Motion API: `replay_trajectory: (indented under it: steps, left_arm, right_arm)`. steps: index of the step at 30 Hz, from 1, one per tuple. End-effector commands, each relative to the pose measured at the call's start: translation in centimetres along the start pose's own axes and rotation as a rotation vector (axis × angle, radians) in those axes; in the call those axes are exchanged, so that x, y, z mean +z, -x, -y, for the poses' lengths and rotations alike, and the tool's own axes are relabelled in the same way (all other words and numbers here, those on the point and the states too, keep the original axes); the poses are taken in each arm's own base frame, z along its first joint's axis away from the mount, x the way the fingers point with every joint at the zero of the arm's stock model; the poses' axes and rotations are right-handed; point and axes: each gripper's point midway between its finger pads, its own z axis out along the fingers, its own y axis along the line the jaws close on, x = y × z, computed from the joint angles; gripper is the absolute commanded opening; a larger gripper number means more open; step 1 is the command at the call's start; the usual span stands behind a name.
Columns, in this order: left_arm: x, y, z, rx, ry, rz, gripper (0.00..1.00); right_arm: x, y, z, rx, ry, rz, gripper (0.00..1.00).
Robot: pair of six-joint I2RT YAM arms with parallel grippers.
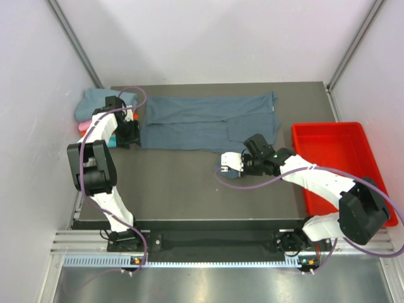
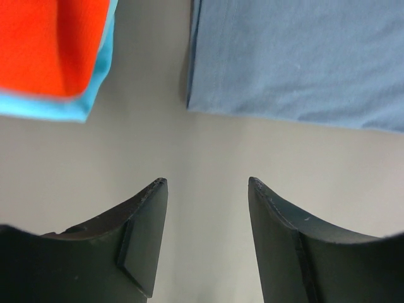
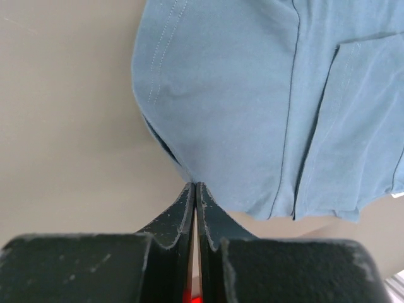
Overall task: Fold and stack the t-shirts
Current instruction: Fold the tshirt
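A slate blue-grey t-shirt (image 1: 202,120) lies spread across the back of the table, partly folded lengthwise. My right gripper (image 1: 227,163) is at its near right part, and its jaws (image 3: 196,185) are shut on the very edge of that cloth (image 3: 252,95), which bunches up at the tips. My left gripper (image 1: 129,136) hangs open over bare table (image 2: 207,183), just short of the shirt's left corner (image 2: 297,57). A stack of folded t-shirts (image 1: 95,104) sits at the back left, dusty teal on top. Orange (image 2: 50,38) and turquoise (image 2: 57,108) layers show beside the left fingers.
A red plastic tray (image 1: 363,142) stands at the right edge of the table, beside the right arm. White walls close in the table on three sides. Purple cables loop off both arms.
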Motion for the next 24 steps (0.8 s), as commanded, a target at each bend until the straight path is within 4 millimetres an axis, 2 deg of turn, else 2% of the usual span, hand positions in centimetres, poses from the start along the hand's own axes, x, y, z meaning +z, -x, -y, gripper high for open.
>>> replay_trajectory:
  steps: [1, 5, 13, 17, 24]
  left_arm:
    - [0.2, 1.7, 0.1, -0.027, -0.029, 0.024, 0.58]
    - [1.8, 2.0, -0.5, -0.032, -0.02, -0.002, 0.56]
    - [3.4, 3.5, -0.9, -0.022, -0.011, -0.004, 0.52]
    - [4.6, 3.4, -1.2, -0.025, -0.006, -0.028, 0.49]
    - [4.9, 3.1, -1.0, -0.01, -0.022, -0.046, 0.46]
  right_arm:
    - [-0.8, 1.0, 2.1, 0.025, -0.058, 0.025, 0.0]
    - [-0.8, 0.9, 2.5, 0.028, -0.064, 0.02, 0.0]
    - [-0.8, 0.1, 3.1, 0.056, -0.076, 0.009, 0.0]
    - [-0.7, -0.2, 3.4, 0.068, -0.081, 0.003, 0.0]
    - [-0.5, -0.6, 3.9, 0.092, -0.095, -0.005, 0.0]
